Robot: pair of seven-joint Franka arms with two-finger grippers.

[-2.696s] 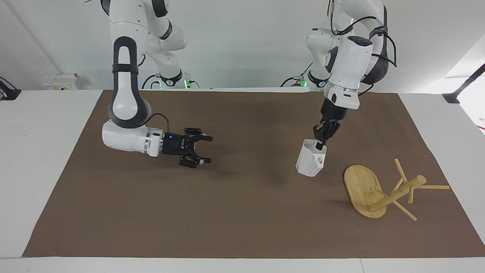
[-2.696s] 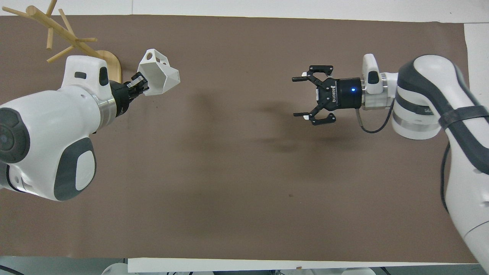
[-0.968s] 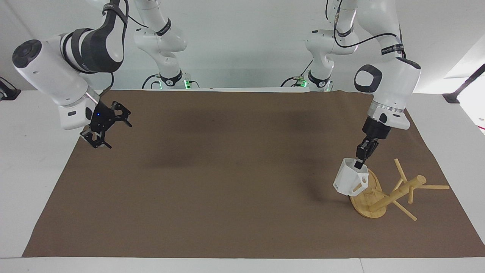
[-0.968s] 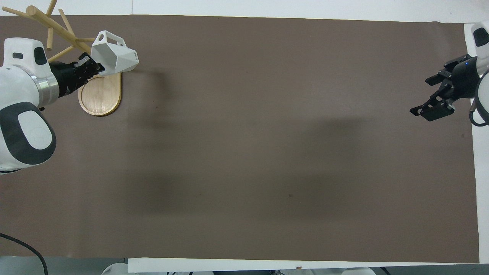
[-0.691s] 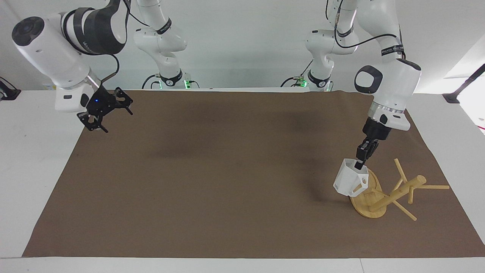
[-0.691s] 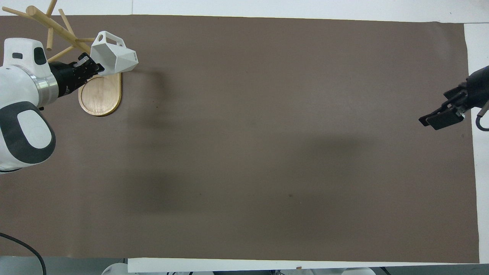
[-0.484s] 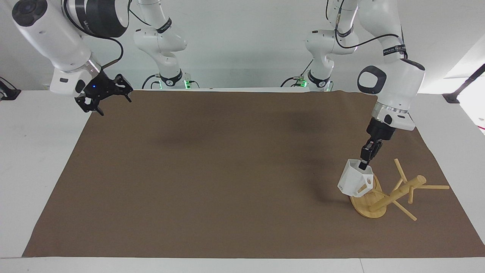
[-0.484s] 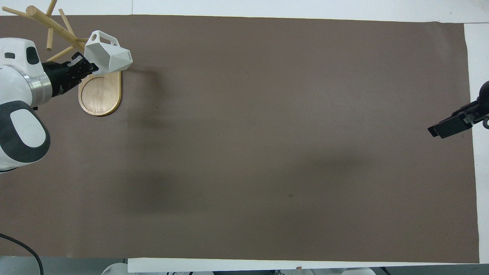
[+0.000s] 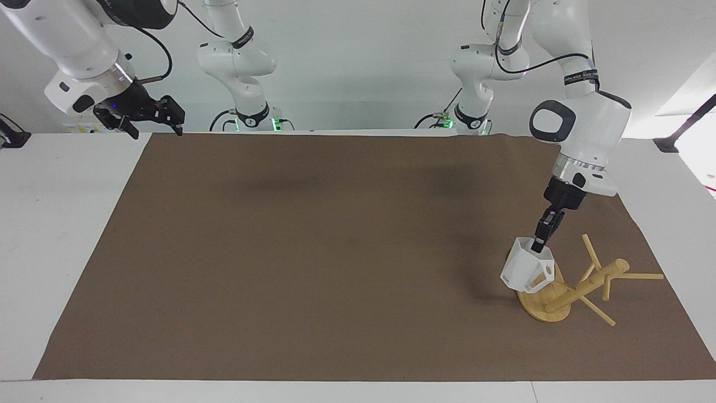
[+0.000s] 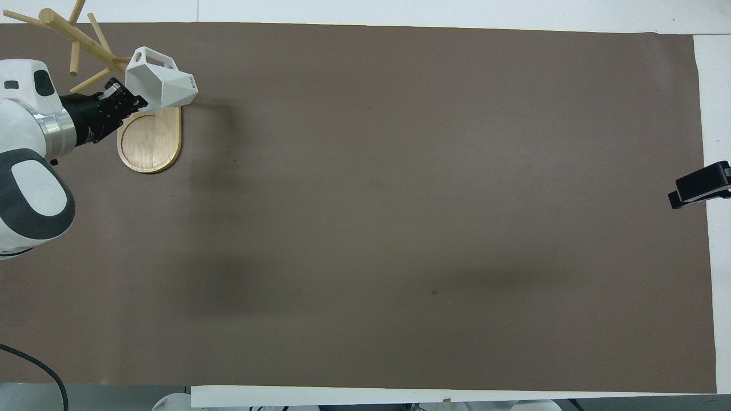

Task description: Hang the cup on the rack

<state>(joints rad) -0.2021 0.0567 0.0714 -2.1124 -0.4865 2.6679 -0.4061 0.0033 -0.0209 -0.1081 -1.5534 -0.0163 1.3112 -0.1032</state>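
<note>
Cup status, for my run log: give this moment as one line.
left gripper: shut on cup, over rack base | handle at a peg, not hung | right gripper: waiting raised over table's side edge

We see the cup (image 9: 526,268) as white, matt plastic, its flat facets smooth and sharp-edged. The rack (image 9: 565,285) looks like light bamboo: the oval base (image 10: 149,142) shows fine grain under a soft satin finish, and the post and pegs are plain, smooth, round wood. The brown mat (image 9: 335,252) covering the surface (image 9: 50,224) reads as matt paper or thin cloth, flat, with faint creases. The surface itself is white and smooth with a dull sheen. Both arms wear glossy white plastic shells with dark grey panels. The left end effector (image 9: 545,232) and the right end effector (image 9: 142,115) are matt black.
</note>
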